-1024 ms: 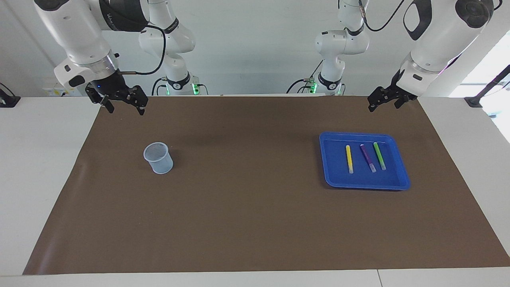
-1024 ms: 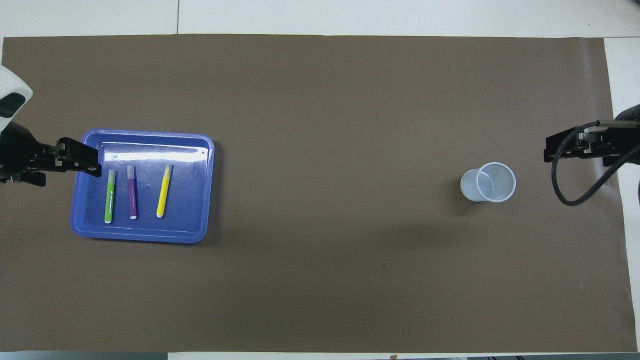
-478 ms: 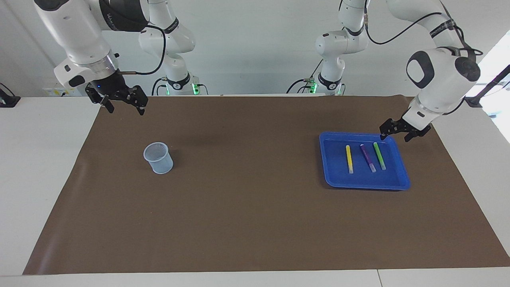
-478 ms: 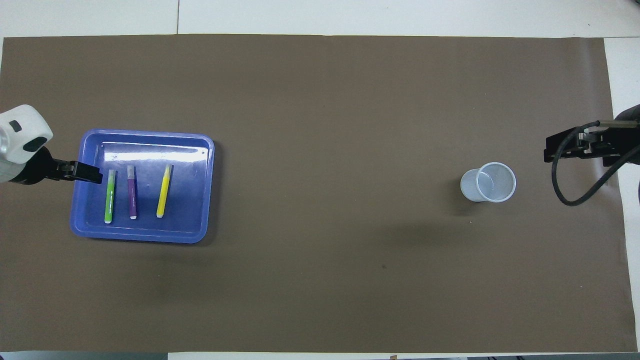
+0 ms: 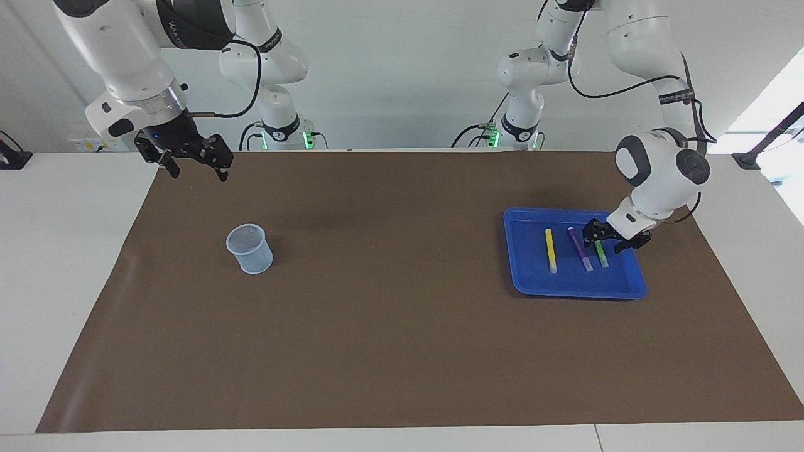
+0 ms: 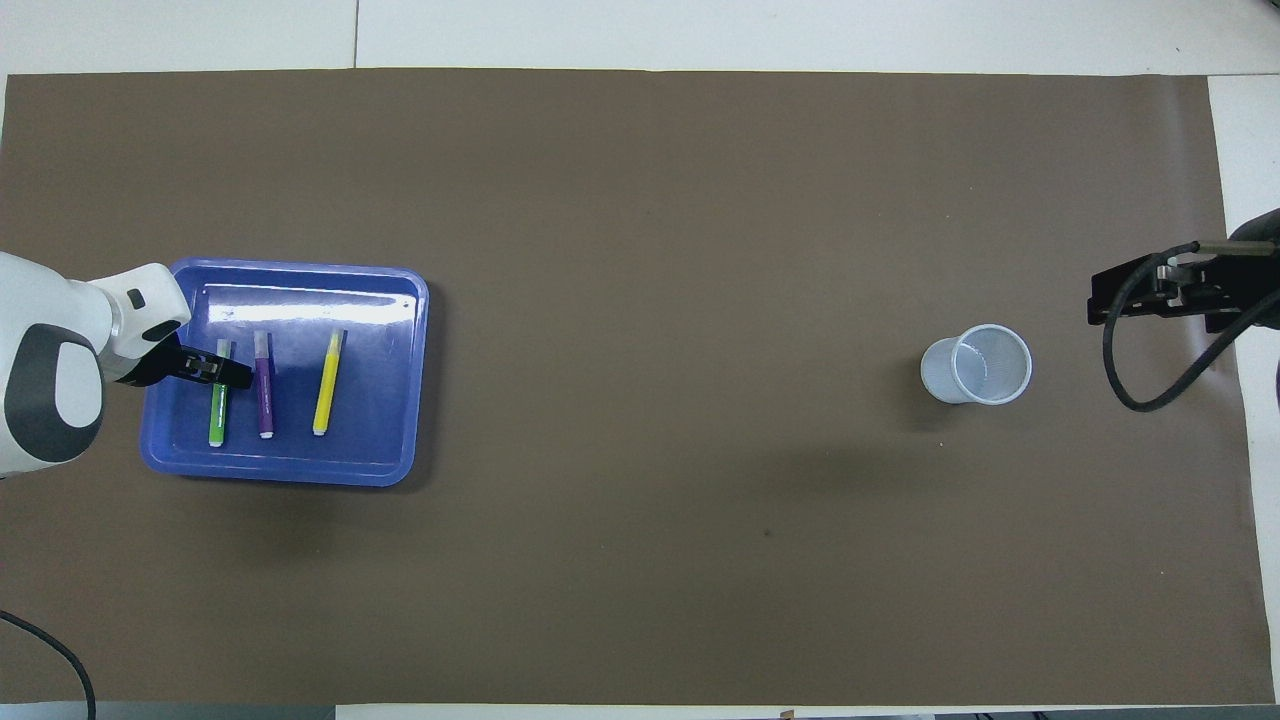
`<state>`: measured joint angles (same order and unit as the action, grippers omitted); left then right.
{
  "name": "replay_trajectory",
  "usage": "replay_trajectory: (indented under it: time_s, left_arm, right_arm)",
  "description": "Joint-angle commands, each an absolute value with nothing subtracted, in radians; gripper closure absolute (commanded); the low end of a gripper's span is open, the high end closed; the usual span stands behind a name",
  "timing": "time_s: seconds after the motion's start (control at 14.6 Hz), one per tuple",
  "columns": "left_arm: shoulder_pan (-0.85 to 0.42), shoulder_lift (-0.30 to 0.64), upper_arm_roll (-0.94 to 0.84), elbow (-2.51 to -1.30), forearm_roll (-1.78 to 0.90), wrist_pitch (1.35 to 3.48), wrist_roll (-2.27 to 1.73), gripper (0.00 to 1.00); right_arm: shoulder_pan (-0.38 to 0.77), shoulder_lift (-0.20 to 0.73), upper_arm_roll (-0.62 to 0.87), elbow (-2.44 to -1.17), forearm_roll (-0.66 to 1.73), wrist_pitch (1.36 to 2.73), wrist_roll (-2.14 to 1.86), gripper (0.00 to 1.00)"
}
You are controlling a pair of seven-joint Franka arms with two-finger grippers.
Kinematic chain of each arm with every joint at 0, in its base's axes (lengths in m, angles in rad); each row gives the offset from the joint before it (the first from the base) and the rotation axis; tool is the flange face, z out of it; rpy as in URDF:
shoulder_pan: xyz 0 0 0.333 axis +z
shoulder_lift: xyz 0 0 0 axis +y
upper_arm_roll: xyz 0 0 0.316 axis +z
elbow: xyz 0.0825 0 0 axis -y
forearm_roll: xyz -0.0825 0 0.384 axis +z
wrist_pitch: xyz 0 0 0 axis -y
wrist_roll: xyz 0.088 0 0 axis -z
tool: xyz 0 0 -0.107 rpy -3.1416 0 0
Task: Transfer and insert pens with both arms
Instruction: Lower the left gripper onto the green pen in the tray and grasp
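Pens are seen lying side by side in the blue tray [image 5: 524,284] at right of centre in the facing view: yellow pen [image 5: 551,250], purple pen [image 5: 580,248], green pen [image 5: 601,253]. Since a second ago the left gripper [image 5: 607,237] has been brought down from the upper right onto the green pen's upper half, so a first pick is judged imminent; its fingers appear parted, nothing gripped yet. Right gripper [image 5: 191,158] is held waiting, open and empty, at upper left, above the mesh cup [image 5: 250,249].

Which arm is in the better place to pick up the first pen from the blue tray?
Left. The left gripper is right over the green pen in the blue tray; the right gripper waits at the cup's end.
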<state>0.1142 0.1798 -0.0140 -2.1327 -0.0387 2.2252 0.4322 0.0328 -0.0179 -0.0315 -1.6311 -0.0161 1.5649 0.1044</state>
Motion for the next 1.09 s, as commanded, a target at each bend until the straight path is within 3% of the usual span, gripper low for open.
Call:
replay_trajectory:
  time_s: [0.0, 1.02]
  left_arm:
    - [0.126, 0.181, -0.018, -2.146, -0.049, 2.253, 0.457, 0.26]
    - [0.147, 0.184, -0.018, -2.169, -0.041, 2.244, 0.457, 0.38]
  right_arm:
    - [0.020, -0.035, -0.028, -1.649, 0.003, 1.555, 0.084, 0.00]
    - [0.021, -0.035, -0.028, -1.649, 0.003, 1.557, 0.084, 0.00]
